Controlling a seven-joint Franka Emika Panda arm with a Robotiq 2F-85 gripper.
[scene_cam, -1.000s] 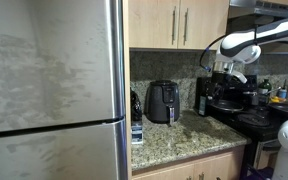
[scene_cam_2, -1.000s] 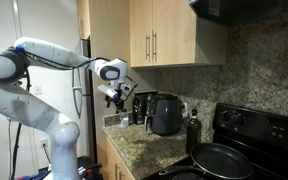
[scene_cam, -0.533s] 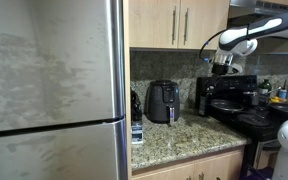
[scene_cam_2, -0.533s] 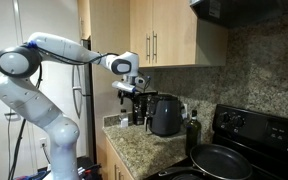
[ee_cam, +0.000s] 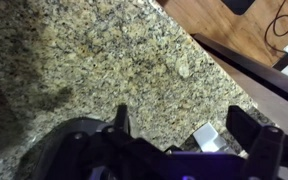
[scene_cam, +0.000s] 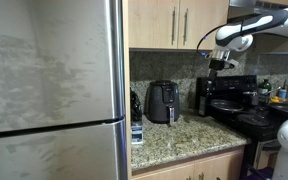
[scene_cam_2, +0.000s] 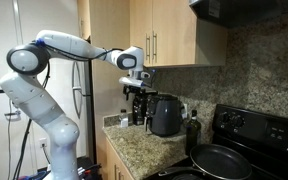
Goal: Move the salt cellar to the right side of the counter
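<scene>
The salt cellar [scene_cam: 137, 132] is a small whitish container with a bluish marking. It stands at the counter's [scene_cam: 184, 138] front edge beside the fridge, in front of a dark rounded object [scene_cam: 135, 105]. In the wrist view it shows as a whitish block [ee_cam: 206, 138] low between the fingers, far below them. My gripper [ee_cam: 184, 125] is open and empty. It hangs high above the counter in both exterior views [scene_cam: 219, 63] [scene_cam_2: 136, 92], well apart from the salt cellar.
A black air fryer [scene_cam: 162, 101] [scene_cam_2: 165, 115] stands at the back of the counter, with a dark bottle [scene_cam: 202, 98] [scene_cam_2: 193, 130] beside it. A black stove [scene_cam: 246, 112] with a pan [scene_cam_2: 222, 160] adjoins the counter. A steel fridge [scene_cam: 54, 90] borders the other end.
The arm has lifted the open gripper higher and swung it over the counter towards the air fryer. The salt cellar has not moved.
</scene>
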